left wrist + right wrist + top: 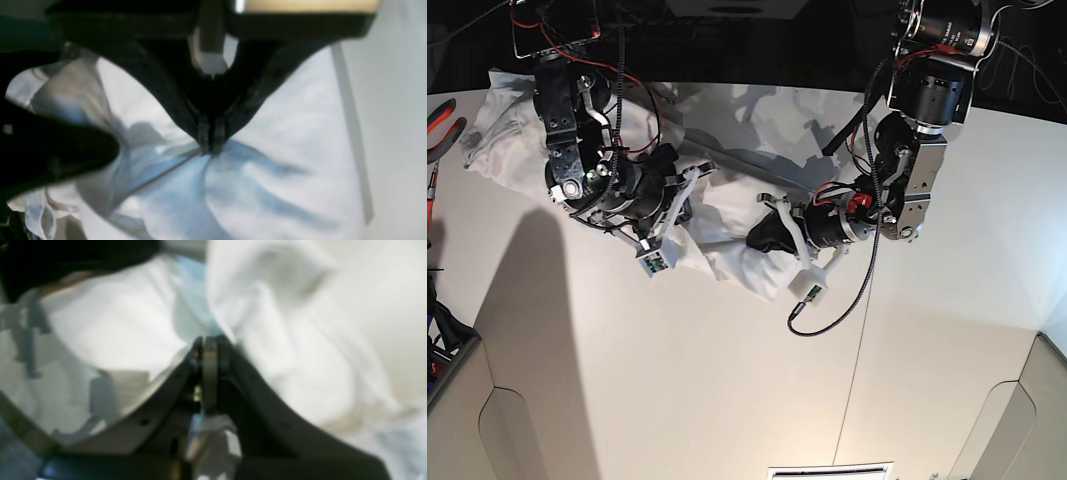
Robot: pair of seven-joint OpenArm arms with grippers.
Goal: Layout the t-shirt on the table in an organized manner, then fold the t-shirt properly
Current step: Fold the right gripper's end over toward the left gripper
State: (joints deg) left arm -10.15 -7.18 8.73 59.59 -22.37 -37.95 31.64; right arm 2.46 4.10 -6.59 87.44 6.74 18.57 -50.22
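Left wrist view shows the left gripper (210, 151) with its jaws pressed together at the centre of the frame, pinching a ridge of the t-shirt (287, 140); creases fan out from the pinch toward the lower edge. In the right wrist view the right gripper (209, 346) is likewise closed tight, its tips meeting on a fold of the white cloth at mid-frame. Both close views are blurred, so which part of the garment each holds cannot be told.

From the base view, the t-shirt lies bunched across the upper half of the frame, stretching from the upper left corner to the centre, with both arms low over it on the worktop (727, 380). Red-handled pliers (441, 125) lie at the left edge.

Judging by this, the layout step is under way and no folding has begun. The next move likely calls for drawing the two grips apart and lifting enough for the crumpled cloth to open, without either pinch slipping.
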